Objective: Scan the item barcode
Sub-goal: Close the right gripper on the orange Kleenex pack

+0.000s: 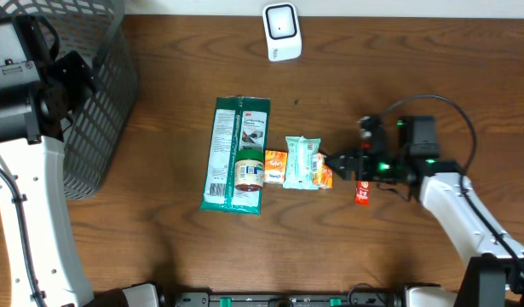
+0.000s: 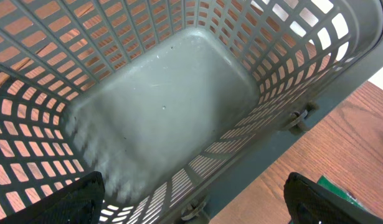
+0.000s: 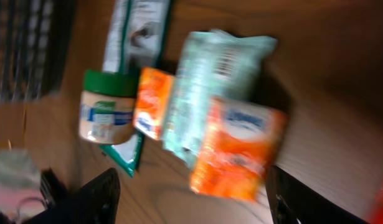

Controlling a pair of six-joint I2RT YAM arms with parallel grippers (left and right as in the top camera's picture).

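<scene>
Evidently the task is at its first step, the pick-up: nothing is held and nothing is yet at the white scanner [image 1: 281, 31], which stands alone at the far edge of the counter [image 1: 159, 247].

The right hand [image 3: 191, 193] is low over the counter with its fingers spread wide and nothing between them. It faces the right end of a row of goods. Nearest it lies an orange packet [image 3: 238, 149], flat on the wood and touching a pale green pouch [image 3: 210, 87]. Beyond those are a small orange carton [image 3: 152, 102], a green-lidded jar [image 3: 107, 115] and a long green packet [image 1: 236, 141]. A red sachet [image 1: 362, 192] lies by itself under the right arm. The wrist view is blurred, so no barcode can be read.

The left hand [image 2: 194, 193], also spread and empty, hangs above the grey mesh basket [image 2: 291, 68], well apart from the goods.

The orange packet looks like the likely target. The next move calls for bringing the fingers down astride it alone, without snagging the pouch pressed against it. Once lifted, it must be carried to the scanner and turned until its code faces the window.
</scene>
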